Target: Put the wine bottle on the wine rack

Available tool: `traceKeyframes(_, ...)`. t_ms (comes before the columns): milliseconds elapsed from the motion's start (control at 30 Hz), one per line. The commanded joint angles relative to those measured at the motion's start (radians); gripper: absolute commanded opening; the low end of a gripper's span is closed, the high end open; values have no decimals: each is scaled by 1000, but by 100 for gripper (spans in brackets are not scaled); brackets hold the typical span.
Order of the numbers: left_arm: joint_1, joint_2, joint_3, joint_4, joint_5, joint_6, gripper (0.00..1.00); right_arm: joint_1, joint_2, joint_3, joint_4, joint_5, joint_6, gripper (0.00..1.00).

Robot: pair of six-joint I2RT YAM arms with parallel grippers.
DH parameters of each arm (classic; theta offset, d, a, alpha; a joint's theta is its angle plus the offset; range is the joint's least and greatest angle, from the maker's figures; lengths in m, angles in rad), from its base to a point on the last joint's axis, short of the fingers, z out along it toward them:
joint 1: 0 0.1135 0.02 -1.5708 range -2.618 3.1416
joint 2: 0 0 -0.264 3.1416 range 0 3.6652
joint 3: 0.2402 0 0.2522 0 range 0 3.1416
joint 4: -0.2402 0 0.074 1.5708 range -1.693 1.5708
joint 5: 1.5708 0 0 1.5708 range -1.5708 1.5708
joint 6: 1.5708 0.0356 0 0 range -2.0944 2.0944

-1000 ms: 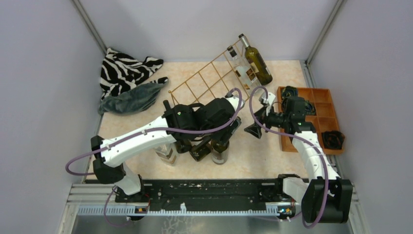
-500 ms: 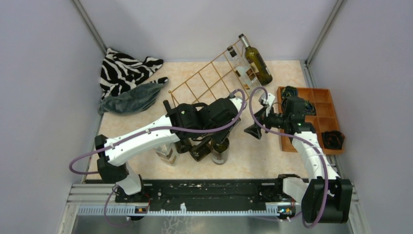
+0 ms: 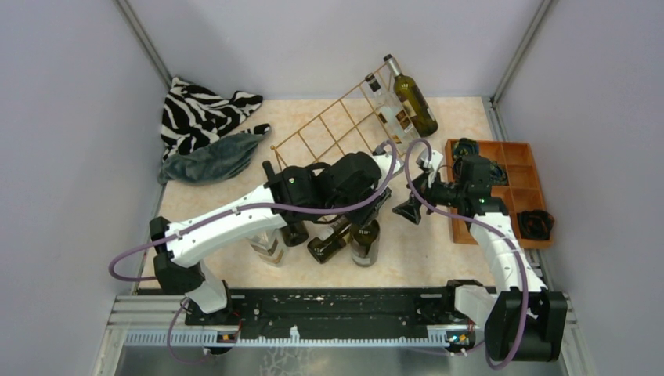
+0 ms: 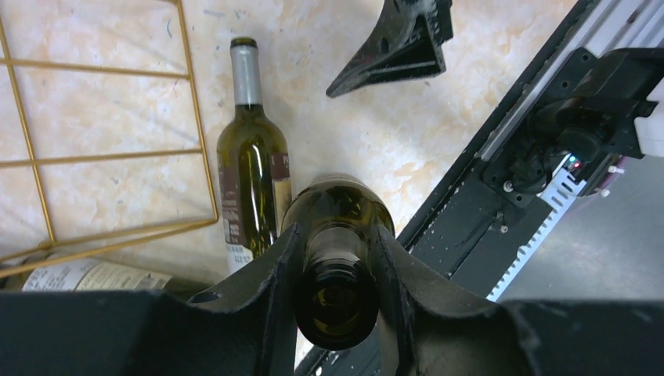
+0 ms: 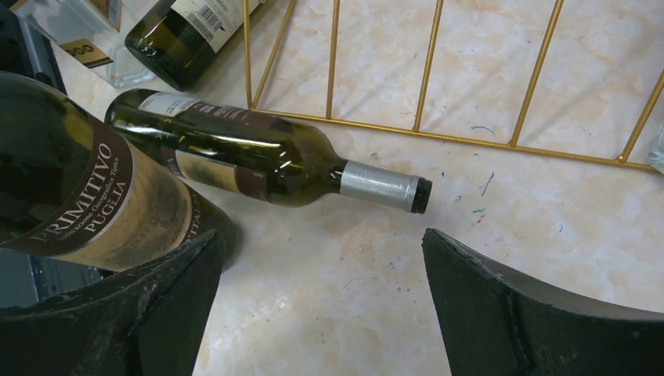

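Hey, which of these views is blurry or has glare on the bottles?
Left wrist: the clamped dark green glass bottle looks soft up close; right wrist: sharp, a highlight streak along the lying silver-capped green bottle; top external: even light, faint shadows.

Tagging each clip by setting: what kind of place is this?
Probably a lab robot cell, not a home: plain grey wall panels enclose a marble-patterned tabletop, with a black-and-aluminium mounting rail along its near edge.
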Motion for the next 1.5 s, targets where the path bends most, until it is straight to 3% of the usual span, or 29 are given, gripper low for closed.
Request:
traceKeyframes(0,35,-66,-8,186,72,33,0,-12,-35,55,-16,-22,-17,96)
traceKeyframes(833,169,-140,-213,396,244,27,0,-25,-30,83,-50,-39,-8,96)
traceKeyframes(1167,289,-176,-321,521,406,22,0,-25,-33,150,-226,-99,-163,95)
traceKeyframes(1467,338,-147,-340,607,489,4,0,7,2,187,-394,-260,-320,95)
